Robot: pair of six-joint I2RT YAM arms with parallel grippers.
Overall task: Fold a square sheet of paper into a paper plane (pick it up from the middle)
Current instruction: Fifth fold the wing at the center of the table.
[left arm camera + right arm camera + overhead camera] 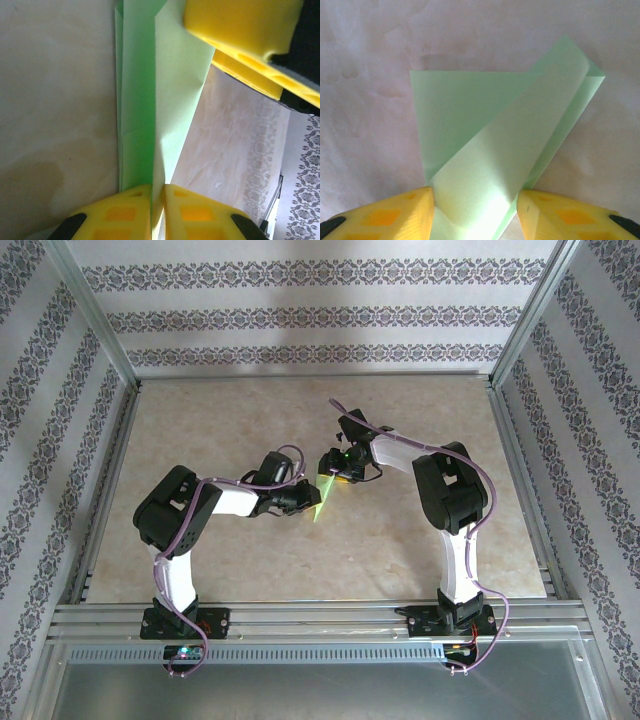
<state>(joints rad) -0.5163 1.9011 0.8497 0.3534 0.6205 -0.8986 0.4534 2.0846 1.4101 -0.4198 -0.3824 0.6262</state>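
Near the middle of the worktop (400, 560), the left gripper (157, 197) is clamped on one end of the part-folded sheet of paper (140, 100) (layers pinched flat) to anchor it, while the right gripper (475, 200) straddles the other end, jaws apart, probably to steady the flaps.

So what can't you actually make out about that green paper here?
Right wrist view: paper runs off the bottom edge between the fingers of the right claw; grip unclear.
Left wrist view: far end cut off at the top, partly behind the right claw; left claw covers the near end.
Top view: folds too small.
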